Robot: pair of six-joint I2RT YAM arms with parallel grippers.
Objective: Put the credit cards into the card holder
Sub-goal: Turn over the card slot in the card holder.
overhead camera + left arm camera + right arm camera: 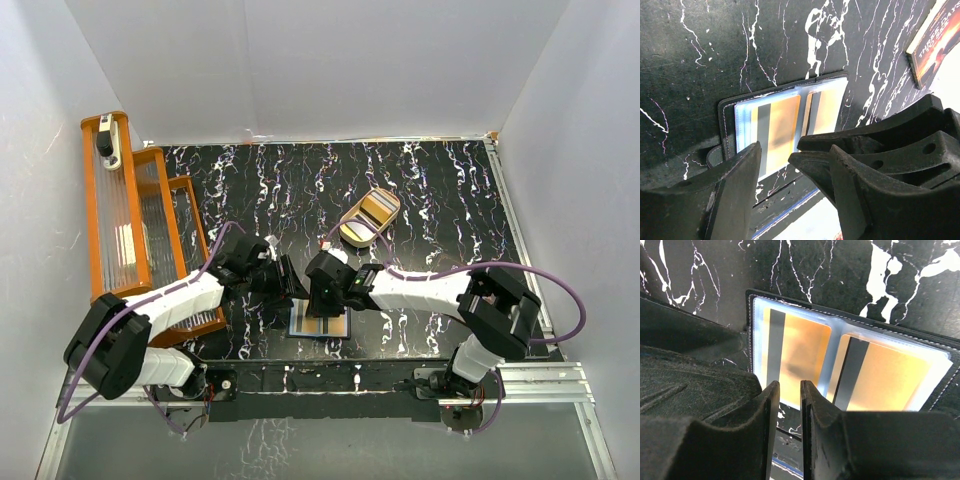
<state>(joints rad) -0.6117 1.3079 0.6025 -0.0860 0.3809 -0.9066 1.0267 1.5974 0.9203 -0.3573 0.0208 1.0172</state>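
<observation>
Card holder (748,315) lying open and flat at the near edge of the marbled mat (430,180), between my two arms. Two gold-orange cards (795,355) sit side by side in its clear sleeves, dark stripes showing.

Left gripper (775,159): fingers spread with nothing between them, poised at the holder's far left corner. I judge it is there to steady the wallet, though any contact is hidden.

Right gripper (788,387): jaws drawn to a narrow slit over one sleeve. Nothing is pinched there.

The two tools stand just beside each other, so each crowds the other's approach, and together they hide much of the holder from the overhead view.

Further cards (375,208) rest in the tan oval tray (342,232), well back and to the right.

Orange rack (95,220) along the left wall and a dark lettered sheet (935,45) at the margin of the left wrist view both lie apart from the work.
</observation>
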